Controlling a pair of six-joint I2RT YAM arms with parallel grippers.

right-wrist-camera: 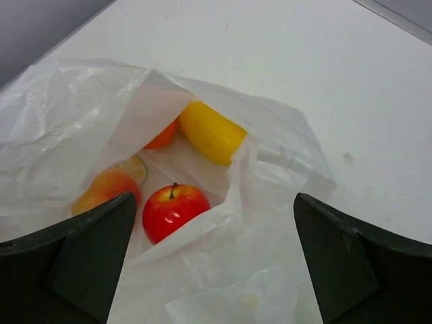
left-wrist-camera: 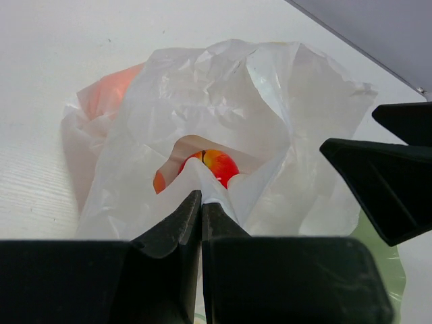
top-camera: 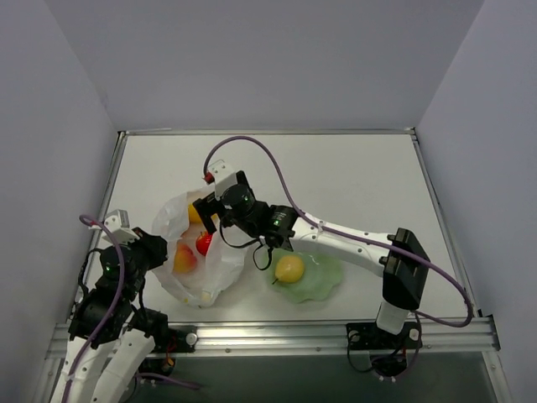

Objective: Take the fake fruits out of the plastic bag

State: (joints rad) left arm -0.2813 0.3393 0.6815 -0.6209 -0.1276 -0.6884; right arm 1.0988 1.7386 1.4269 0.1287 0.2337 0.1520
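The plastic bag (top-camera: 220, 267) lies crumpled at the table's front left, its mouth open upward. Inside it the right wrist view shows a red apple (right-wrist-camera: 172, 210), an elongated yellow fruit (right-wrist-camera: 210, 131), an orange ball (right-wrist-camera: 162, 137) and a pink-orange peach (right-wrist-camera: 104, 189). The yellow pear (top-camera: 289, 269) rests on the pale green plate (top-camera: 325, 287). My left gripper (left-wrist-camera: 201, 202) is shut on a fold of the bag's rim (left-wrist-camera: 202, 175), at the bag's left side (top-camera: 161, 249). My right gripper (right-wrist-camera: 214, 197) is open and empty, hovering over the bag's mouth (top-camera: 210, 220).
The green plate sits just right of the bag, with a small gap between them. My right arm (top-camera: 352, 243) stretches across above the plate. The table's metal rim (top-camera: 268, 132) runs along the back and grey walls stand around it.
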